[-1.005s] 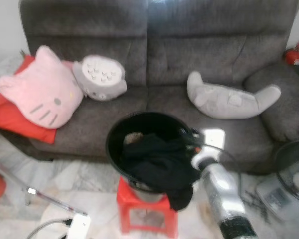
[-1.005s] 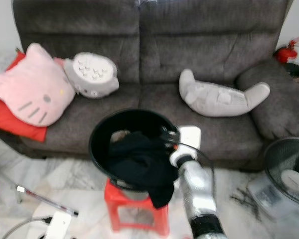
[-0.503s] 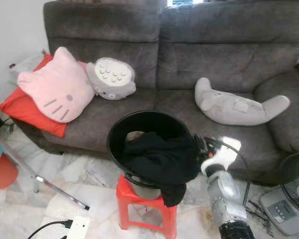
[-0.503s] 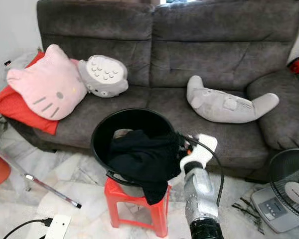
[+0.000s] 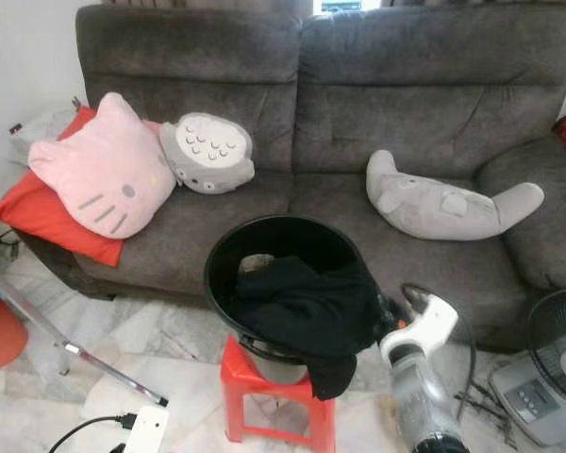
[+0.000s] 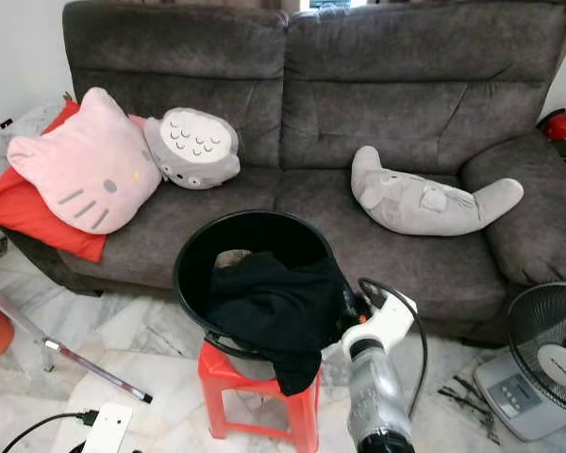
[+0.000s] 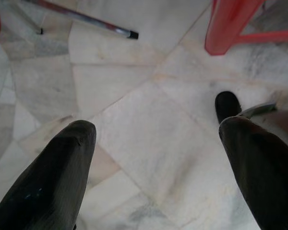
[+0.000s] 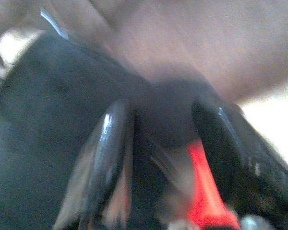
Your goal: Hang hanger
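left eye view: marble floor [image 5: 170, 330], grey sofa [image 5: 311, 123]

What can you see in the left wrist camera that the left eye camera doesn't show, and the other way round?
The left wrist view alone shows the left gripper, its two black fingers spread wide apart above the pale marble floor.

The left eye view alone shows the grey sofa with its plush toys, the black bucket with dark clothing draped over its edge, and the right gripper at that clothing.

Both show the red stool, the marble floor and the metal rod lying on it.
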Tool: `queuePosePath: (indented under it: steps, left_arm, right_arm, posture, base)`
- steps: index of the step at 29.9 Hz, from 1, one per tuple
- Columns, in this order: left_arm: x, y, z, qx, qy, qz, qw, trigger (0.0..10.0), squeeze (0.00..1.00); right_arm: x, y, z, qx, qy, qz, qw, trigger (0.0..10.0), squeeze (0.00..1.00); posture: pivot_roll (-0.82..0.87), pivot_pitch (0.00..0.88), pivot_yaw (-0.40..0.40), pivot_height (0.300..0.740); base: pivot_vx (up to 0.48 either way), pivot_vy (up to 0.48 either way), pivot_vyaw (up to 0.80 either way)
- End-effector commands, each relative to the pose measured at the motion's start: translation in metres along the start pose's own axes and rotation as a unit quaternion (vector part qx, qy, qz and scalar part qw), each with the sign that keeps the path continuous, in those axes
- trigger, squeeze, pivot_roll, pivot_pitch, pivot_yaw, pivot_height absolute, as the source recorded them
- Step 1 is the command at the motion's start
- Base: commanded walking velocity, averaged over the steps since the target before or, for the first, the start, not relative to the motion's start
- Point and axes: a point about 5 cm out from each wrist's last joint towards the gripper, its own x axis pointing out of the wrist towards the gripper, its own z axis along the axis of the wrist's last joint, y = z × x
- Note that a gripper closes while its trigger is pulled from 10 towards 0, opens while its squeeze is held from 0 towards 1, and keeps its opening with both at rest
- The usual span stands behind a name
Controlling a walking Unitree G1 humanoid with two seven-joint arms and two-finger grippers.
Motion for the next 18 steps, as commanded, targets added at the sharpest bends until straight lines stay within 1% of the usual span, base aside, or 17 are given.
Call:
queuePosePath:
  steps: [1,5,6,8,10,13,15,18]
  left_arm:
    - [0.000,0.005,-0.002,0.007,0.003,0.010,1.000,10.0,0.00]
    - [0.000,0.005,-0.002,0.008,0.002,0.010,1.000,10.0,0.00]
    - [0.000,0.005,-0.002,0.008,0.002,0.011,1.000,10.0,0.00]
    - [0.000,0.005,-0.002,0.008,0.002,0.011,1.000,10.0,0.00]
    - [0.000,0.005,-0.001,0.007,0.002,0.011,1.000,10.0,0.00]
    - [0.000,0.005,-0.002,0.006,0.003,0.009,1.000,10.0,0.00]
    - [0.000,0.005,-0.002,0.006,0.003,0.009,1.000,10.0,0.00]
    - [0.000,0.005,-0.002,0.006,0.003,0.009,1.000,10.0,0.00]
  right_arm:
    - [0.001,0.010,0.003,0.003,-0.017,0.031,0.999,10.0,0.00]
    - [0.002,0.013,0.005,0.003,-0.022,0.043,0.999,10.0,0.00]
    - [0.004,0.016,0.009,0.012,-0.032,0.053,0.998,10.0,0.00]
    - [0.005,0.018,0.010,0.016,-0.036,0.057,0.998,10.0,0.00]
    - [0.007,0.021,0.010,0.023,-0.030,0.074,0.997,10.0,0.00]
    - [0.008,0.018,0.002,0.021,-0.007,0.057,0.998,10.0,0.00]
    - [0.007,0.018,-0.002,0.017,0.001,0.057,0.998,10.0,0.00]
    - [0.003,0.020,-0.009,0.011,0.014,0.074,0.997,10.0,0.00]
  posture:
    - [-0.03,0.000,0.066,0.740]
    - [-0.03,0.000,0.066,0.740]
    - [-0.03,0.000,0.066,0.740]
    - [-0.03,0.000,0.066,0.740]
    - [-0.03,0.000,0.062,0.740]
    - [-0.03,0.000,0.062,0.740]
    - [-0.03,0.000,0.062,0.740]
    - [-0.02,0.000,0.060,0.740]
  base:
    - [0.000,0.000,0.00]
    - [0.000,0.000,0.00]
    - [0.000,0.000,0.00]
    - [0.000,0.000,0.00]
    - [0.000,0.000,0.00]
    - [0.000,0.000,0.00]
    - [0.000,0.000,0.00]
    - [0.000,0.000,0.00]
